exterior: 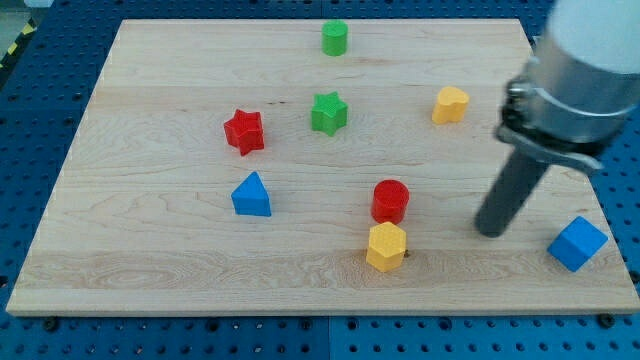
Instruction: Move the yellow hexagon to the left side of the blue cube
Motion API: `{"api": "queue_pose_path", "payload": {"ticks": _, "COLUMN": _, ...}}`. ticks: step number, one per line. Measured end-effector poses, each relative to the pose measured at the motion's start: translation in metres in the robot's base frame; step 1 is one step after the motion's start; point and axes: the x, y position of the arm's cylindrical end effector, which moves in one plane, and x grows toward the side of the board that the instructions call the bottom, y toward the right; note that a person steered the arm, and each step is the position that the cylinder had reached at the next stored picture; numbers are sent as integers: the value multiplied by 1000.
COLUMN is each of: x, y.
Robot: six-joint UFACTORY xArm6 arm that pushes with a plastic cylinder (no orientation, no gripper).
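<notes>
My tip (pixel 490 231) rests on the table (pixel 150 280) between the yellow hexagon (pixel 386 247) and the blue cube (pixel 577 243), touching neither. The tool is a bare rod, so it grips nothing. The hexagon lies near the view's bottom, just below the red cylinder (pixel 390 200), well left of the cube.

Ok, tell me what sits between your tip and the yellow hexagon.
Nothing: in the camera view, only bare board separates my tip from the yellow hexagon. The red cylinder sits just above that stretch.
</notes>
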Motion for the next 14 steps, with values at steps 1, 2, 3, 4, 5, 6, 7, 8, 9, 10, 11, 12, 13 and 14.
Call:
{"api": "queue_pose_path", "payload": {"ticks": 1, "x": 27, "y": -30}}
{"api": "queue_pose_path", "payload": {"ticks": 2, "x": 64, "y": -54}}
{"api": "queue_pose_path", "payload": {"ticks": 3, "x": 74, "y": -118}}
{"api": "queue_pose_path", "payload": {"ticks": 4, "x": 29, "y": -157}}
{"api": "queue_pose_path", "payload": {"ticks": 5, "x": 27, "y": -157}}
{"api": "queue_pose_path", "payload": {"ticks": 6, "x": 27, "y": -106}}
{"api": "queue_pose_path", "payload": {"ticks": 7, "x": 27, "y": -51}}
{"api": "queue_pose_path", "payload": {"ticks": 8, "x": 27, "y": -16}}
{"api": "queue_pose_path", "payload": {"ticks": 9, "x": 27, "y": 3}}
{"api": "queue_pose_path", "payload": {"ticks": 10, "x": 27, "y": 37}}
{"api": "queue_pose_path", "payload": {"ticks": 11, "x": 37, "y": 29}}
{"api": "queue_pose_path", "payload": {"ticks": 12, "x": 59, "y": -38}}
{"api": "queue_pose_path", "payload": {"ticks": 13, "x": 48, "y": -92}}
{"api": "queue_pose_path", "payload": {"ticks": 14, "x": 7, "y": -124}}
